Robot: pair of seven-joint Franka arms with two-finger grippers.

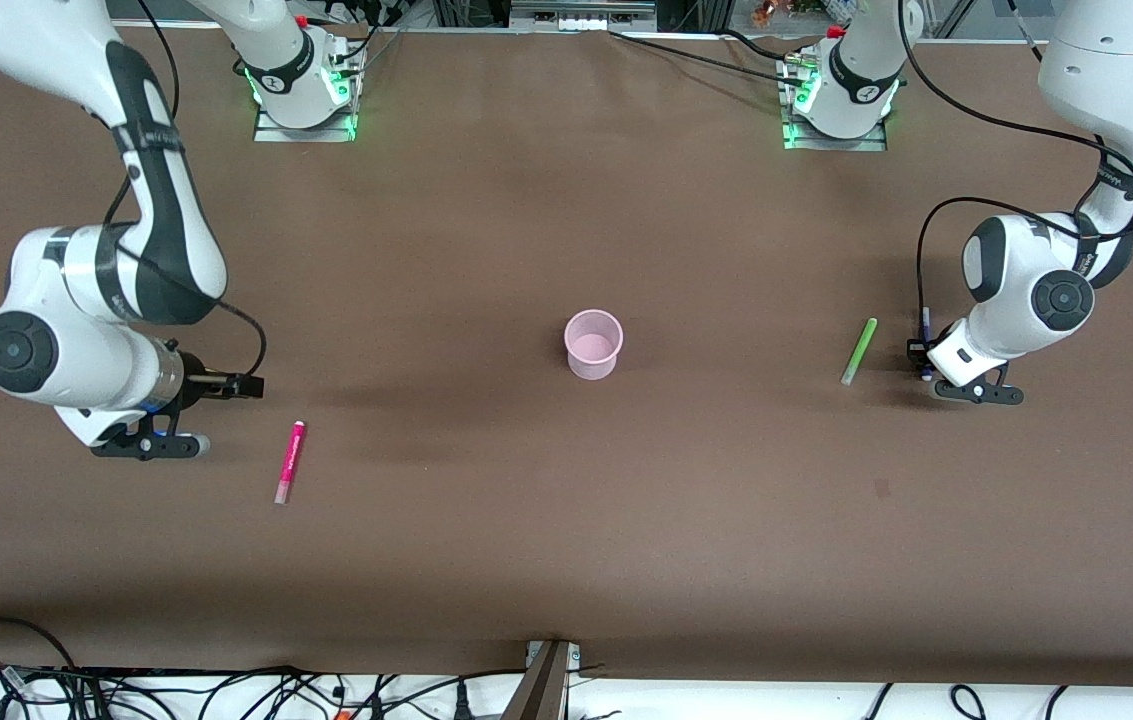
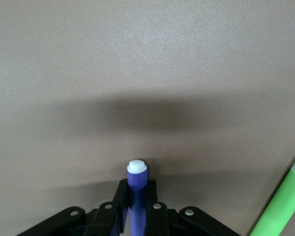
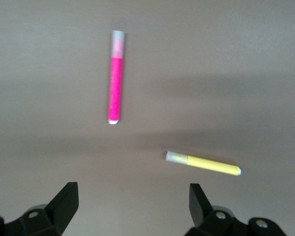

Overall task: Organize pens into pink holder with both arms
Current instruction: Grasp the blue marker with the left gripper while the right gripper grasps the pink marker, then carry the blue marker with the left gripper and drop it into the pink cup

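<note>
**Purple pen gripped, three pens and an empty holder on the brown surface**

Brown matting covers the surface (image 1: 566,560), which is crossed by soft shadows. At the right arm's end, the right gripper (image 3: 132,201) is held well above the surface with its jaws wide apart and nothing between them. The yellow pen (image 3: 204,163) lies flat just ahead of those jaws in the right wrist view, while in the front view it is hidden under the arm. The magenta pen (image 1: 289,461) lies beside it, slightly nearer the front camera. The pink holder (image 1: 593,343) stands upright and empty mid-surface. Toward the left arm's end, the green pen (image 1: 858,351) lies flat. Just beside it, the left gripper (image 1: 929,352) is seen down at the surface with its jaws clamped on the purple pen (image 2: 136,189).

The step in hand is judged to be the first pickup. Next, a lift of the purple pen and a carry over the holder's rim are called for; the magenta pen is well placed to be taken by the right arm.
</note>
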